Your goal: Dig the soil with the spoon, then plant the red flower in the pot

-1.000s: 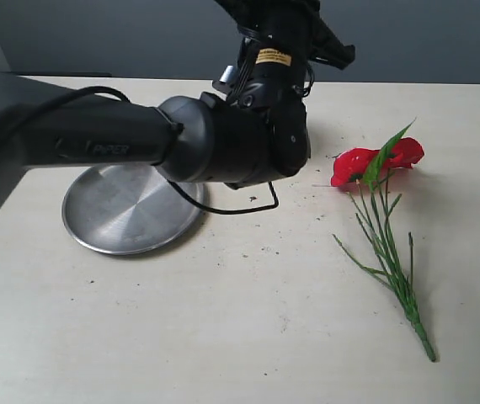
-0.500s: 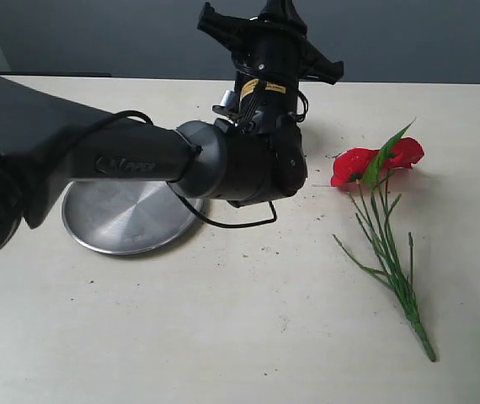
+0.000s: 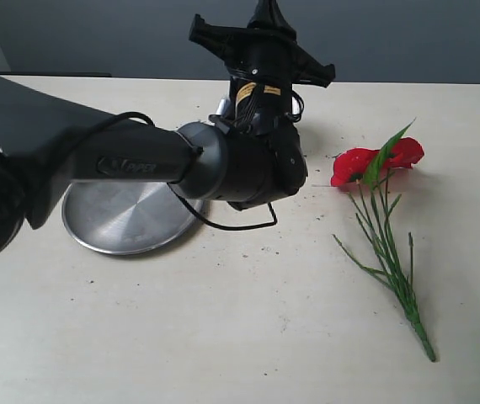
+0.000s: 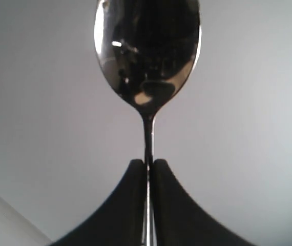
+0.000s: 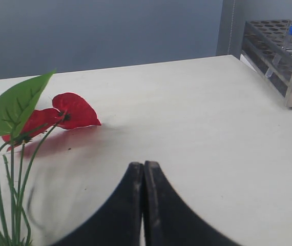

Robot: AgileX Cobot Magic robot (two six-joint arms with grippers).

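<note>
Left gripper [image 4: 147, 167]: narrow, pinching spoon [image 4: 147, 56] handle
Spoon: shiny steel, oval bowl beyond jaws
Right gripper [image 5: 144, 170]: closed, empty

The left arm [image 3: 240, 168] has drawn back and swung the left gripper [image 4: 147, 163] leftward, so its black camera bracket [image 3: 261, 50] (cut by the top edge one second ago) now shows whole.

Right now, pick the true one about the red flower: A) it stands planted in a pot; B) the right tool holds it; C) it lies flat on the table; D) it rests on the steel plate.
C: the red flower lies flat on the table, clear of the steel plate, and the right tool is shut on nothing.
</note>
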